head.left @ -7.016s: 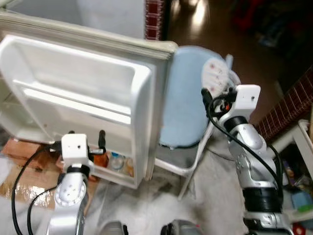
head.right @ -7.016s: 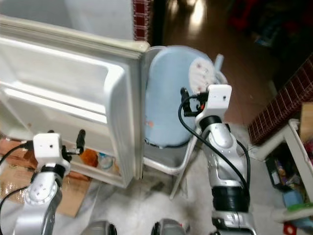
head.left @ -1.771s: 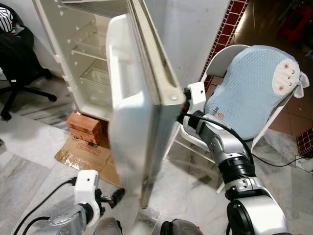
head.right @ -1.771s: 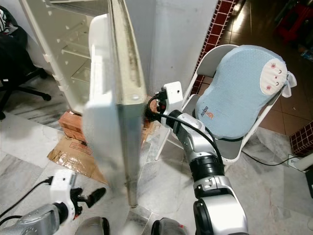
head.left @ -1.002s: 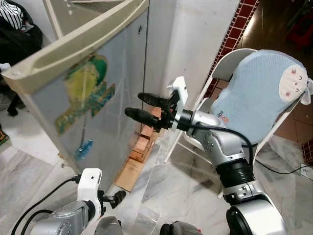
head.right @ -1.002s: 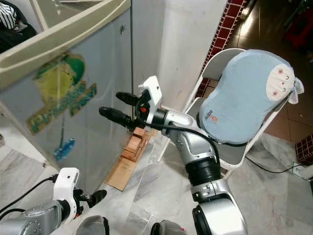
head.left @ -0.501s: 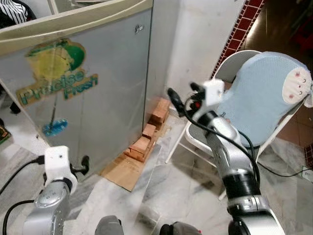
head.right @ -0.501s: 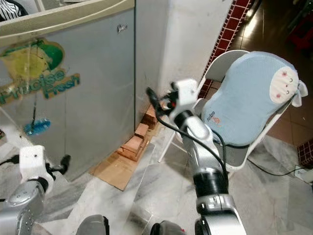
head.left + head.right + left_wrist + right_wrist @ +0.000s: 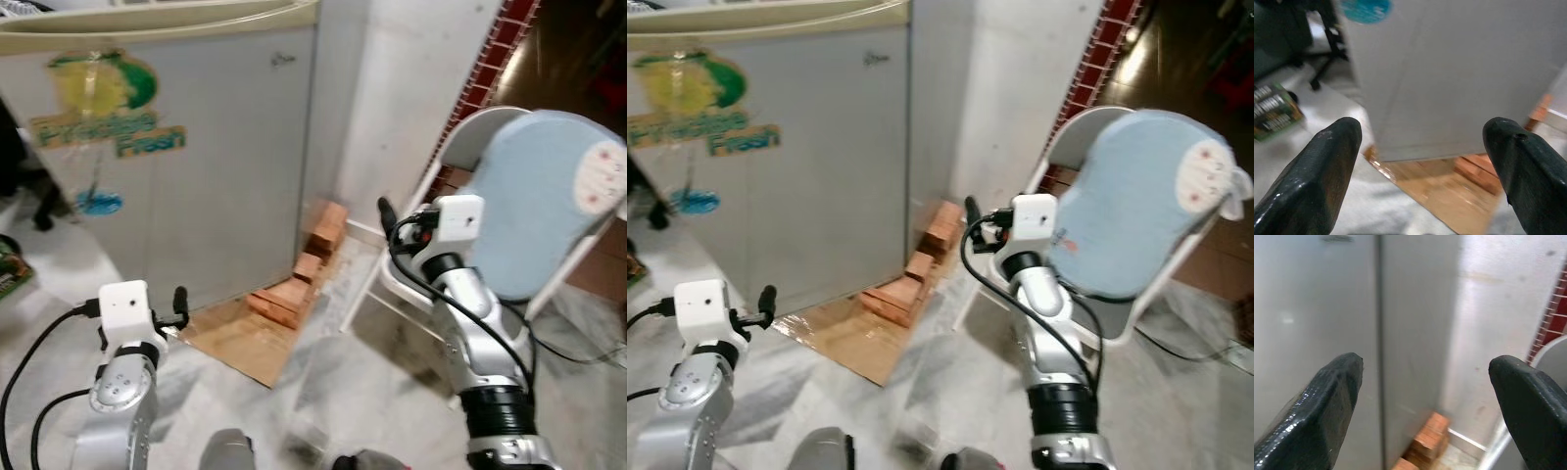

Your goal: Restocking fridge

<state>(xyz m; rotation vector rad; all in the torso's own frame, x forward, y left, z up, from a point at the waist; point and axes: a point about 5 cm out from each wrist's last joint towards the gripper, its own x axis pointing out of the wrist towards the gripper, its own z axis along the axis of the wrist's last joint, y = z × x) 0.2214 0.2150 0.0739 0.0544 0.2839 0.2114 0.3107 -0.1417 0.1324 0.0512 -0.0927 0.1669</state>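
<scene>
Before the robot stands the grey single-door fridge (image 9: 186, 166), door apparently flush shut, resting on orange-brown bricks (image 9: 312, 262) w/ flattened cardboard (image 9: 250, 338) beneath.

Left claw (image 9: 1422, 171): fingers spread wide, nothing held, low, pointing at the door's lower edge. Right claw (image 9: 1425, 406): also spread wide, empty, raised near the fridge's right side, close to the white folding chair w/ pale blue cushion (image 9: 554, 196).

Judgement: closing step looks about done. To finish well, check the seal along the door edge; press gently if any gap; keep both arms clear of chair and bricks when backing off.

Writing: door sticker (image 9: 103, 103), green/yellow logo, approx. "Precise Fresh"; blurred, not certain. Small badge (image 9: 876, 59) top right, unreadable.
</scene>
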